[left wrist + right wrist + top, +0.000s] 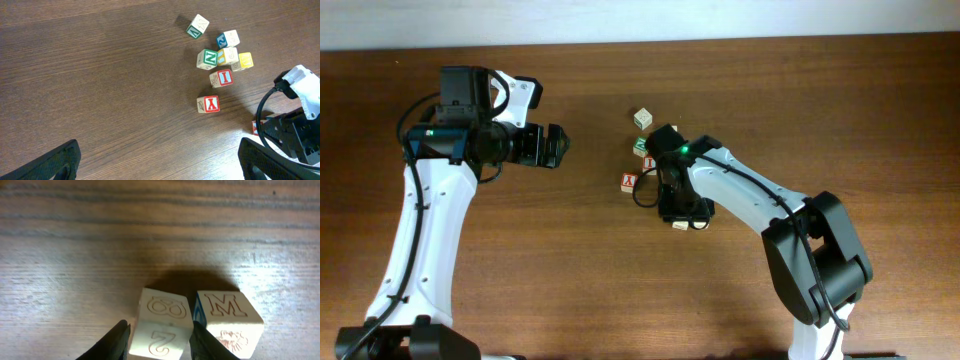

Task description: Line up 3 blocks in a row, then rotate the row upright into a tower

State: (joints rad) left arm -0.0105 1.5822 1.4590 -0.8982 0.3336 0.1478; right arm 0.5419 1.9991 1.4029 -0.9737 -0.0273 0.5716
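Two pale cream blocks sit side by side on the wooden table in the right wrist view. One shows an "8" on top and a "2" on its front (162,325); the other shows an "M" (227,317) and has a blue side. My right gripper (160,331) straddles the "8" block, with a slim gap at the left finger (120,340), so it is open. Overhead, that gripper (680,216) points down at the pair (688,226). A yellow-faced block (245,60) lies in the cluster further back. My left gripper (556,146) hovers wide open and holds nothing, far to the left.
A loose cluster of other cubes lies behind the right arm: a green "Z" (198,26), a green "N" (207,58), a red "I" (221,78) and a red "Y" (208,104). The right arm (750,195) crosses the table's right half.
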